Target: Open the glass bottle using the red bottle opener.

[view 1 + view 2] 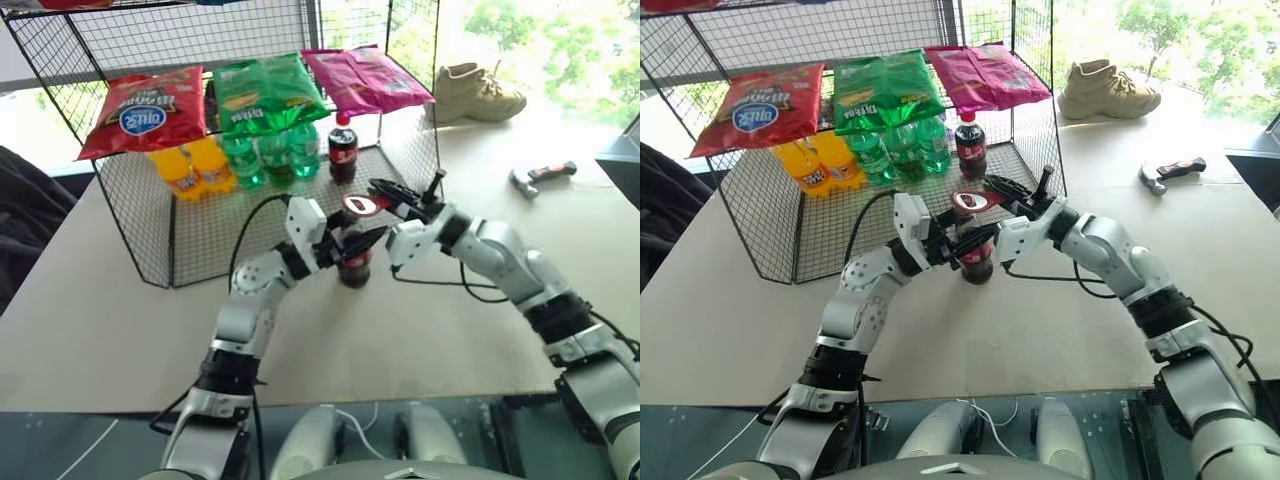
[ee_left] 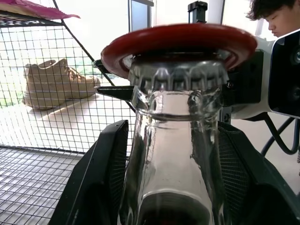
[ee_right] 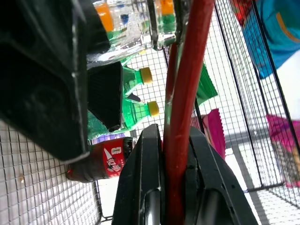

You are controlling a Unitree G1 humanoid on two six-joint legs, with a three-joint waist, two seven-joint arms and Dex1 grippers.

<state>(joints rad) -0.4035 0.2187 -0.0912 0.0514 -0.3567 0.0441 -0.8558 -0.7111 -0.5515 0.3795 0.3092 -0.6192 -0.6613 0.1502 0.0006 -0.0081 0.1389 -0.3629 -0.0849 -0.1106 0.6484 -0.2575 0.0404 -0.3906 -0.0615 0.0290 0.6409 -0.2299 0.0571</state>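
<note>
The glass bottle [image 1: 354, 268] stands upright on the table just in front of the wire rack, dark drink in its lower half. My left gripper [image 1: 355, 243] is shut on its neck, one black finger [image 2: 101, 178] on each side of the clear glass [image 2: 173, 140]. The red bottle opener [image 1: 362, 205] lies flat across the metal crown cap [image 2: 178, 75], its red rim [image 2: 178, 40] resting over the cap's top. My right gripper [image 1: 388, 200] reaches in from the right and is shut on the opener's edge [image 3: 185, 93].
A wire rack [image 1: 200, 230] behind the bottle holds snack bags [image 1: 145, 110] on top, with orange and green soda bottles and a plastic cola bottle [image 1: 342, 150] below. A tan shoe [image 1: 478, 92] and an orange-and-black tool [image 1: 542, 176] lie far right. A person [image 2: 276, 16] is nearby.
</note>
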